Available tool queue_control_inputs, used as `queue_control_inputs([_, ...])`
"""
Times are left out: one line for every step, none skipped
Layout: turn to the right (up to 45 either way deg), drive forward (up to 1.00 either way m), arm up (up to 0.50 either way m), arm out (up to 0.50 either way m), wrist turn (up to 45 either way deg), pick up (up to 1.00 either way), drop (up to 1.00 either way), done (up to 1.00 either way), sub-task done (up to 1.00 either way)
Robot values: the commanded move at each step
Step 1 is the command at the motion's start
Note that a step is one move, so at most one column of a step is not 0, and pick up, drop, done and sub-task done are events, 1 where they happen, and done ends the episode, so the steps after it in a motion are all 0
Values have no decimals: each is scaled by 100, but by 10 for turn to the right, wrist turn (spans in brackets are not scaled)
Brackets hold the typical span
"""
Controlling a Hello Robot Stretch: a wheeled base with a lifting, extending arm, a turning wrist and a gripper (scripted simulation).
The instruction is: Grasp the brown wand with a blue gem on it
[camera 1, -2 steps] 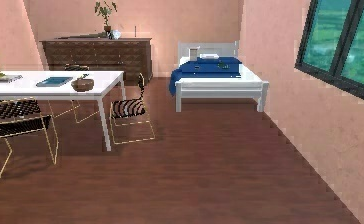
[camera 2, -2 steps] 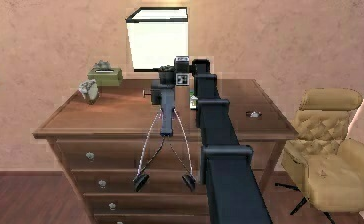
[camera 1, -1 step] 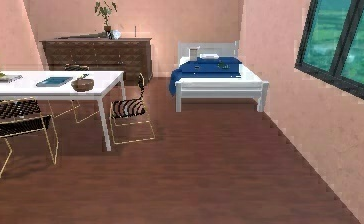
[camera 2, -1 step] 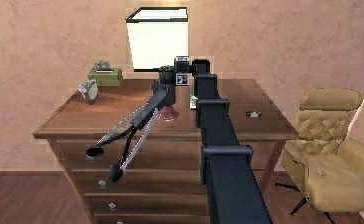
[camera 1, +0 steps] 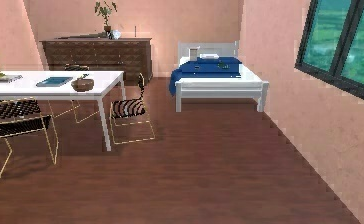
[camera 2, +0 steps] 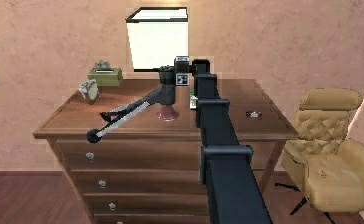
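- Over the wooden dresser (camera 2: 240, 100) top, arm side view: my dark gripper reaches slantwise, knobbed fingertip near the front-left edge, other end running up and right toward a maroon dish-like thing (camera 2: 171, 113). It's not the wand, which I can't make out for certain.
- Arm (camera 2: 222, 140) reaches out over the dresser from the near edge. The gripper (camera 2: 170, 80) starts at its far end, by the maroon thing. My read: it points front-left over the dresser top.
- Claw state: can't tell from these pics. Stuff lies on the top right at and behind it, so can't tell if it holds anything either.
- Crowding round the gripper: lamp (camera 2: 158, 40) w/ white shade stands just behind the gripper. The maroon thing is just beside the fingers. Both could get knocked, I'd judge.
- Farther left on the top: a boxy greenish item (camera 2: 107, 72) and a small clock-like thing (camera 2: 88, 90), clear of the arm. A tiny item (camera 2: 253, 115) sits right of the arm.
- Tan armchair (camera 2: 330, 130) stands right of the dresser, not in the way.
- Forward view: white bed (camera 1: 218, 75) w/ blue bedding at the far wall, white table (camera 1: 50, 85) w/ chairs on the left, dark sideboard (camera 1: 95, 55) w/ a plant (camera 1: 106, 15) far left, window (camera 1: 340, 45) on the right. Open floor ahead.
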Motion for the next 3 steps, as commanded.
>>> queue_control_inputs([0, 0, 0, 0, 450, 0, 0, 0, 0])
queue_control_inputs([0, 0, 0, 0, 450, 0, 0, 0, 0])
queue_control_inputs([0, 0, 0, 0, 450, 0, 0, 0, 0])
